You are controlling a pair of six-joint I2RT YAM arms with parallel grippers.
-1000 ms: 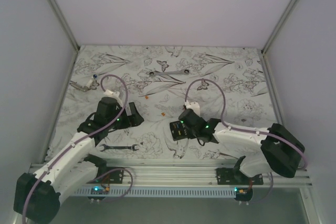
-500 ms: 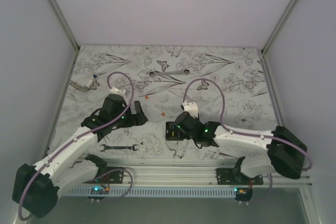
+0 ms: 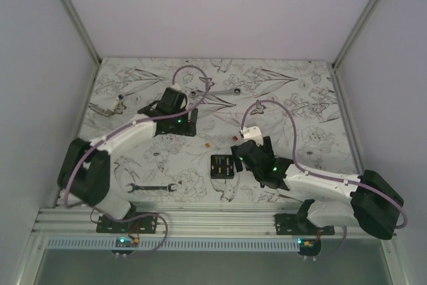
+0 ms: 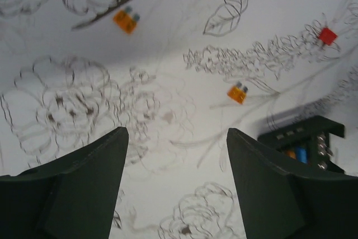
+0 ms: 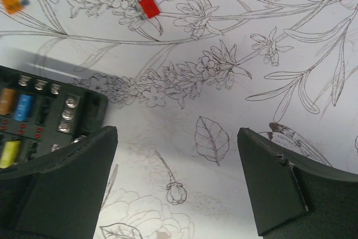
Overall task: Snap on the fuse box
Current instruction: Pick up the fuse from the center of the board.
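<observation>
The fuse box (image 3: 222, 166) is a small black square box lying flat on the flowered table, with orange, blue and yellow fuses showing inside. My right gripper (image 3: 239, 153) hovers just to its right, open and empty. In the right wrist view the fuse box (image 5: 45, 116) lies at the left, partly behind my left finger, and only bare table shows in the right gripper (image 5: 178, 132). My left gripper (image 3: 181, 127) is farther back and left, open and empty. In the left wrist view the left gripper (image 4: 176, 132) frames bare table, with the fuse box (image 4: 302, 141) at the right edge.
Two loose orange fuses (image 3: 208, 143) (image 3: 187, 123) lie between the arms. A red piece (image 5: 149, 6) lies beyond the box. Wrenches lie at the back (image 3: 223, 90), at the left wall (image 3: 103, 107) and near the front (image 3: 152, 187). Walls close in both sides.
My right gripper has opened and drawn back to the right of the fuse box. The left arm has swung away from the box toward the back of the table.
</observation>
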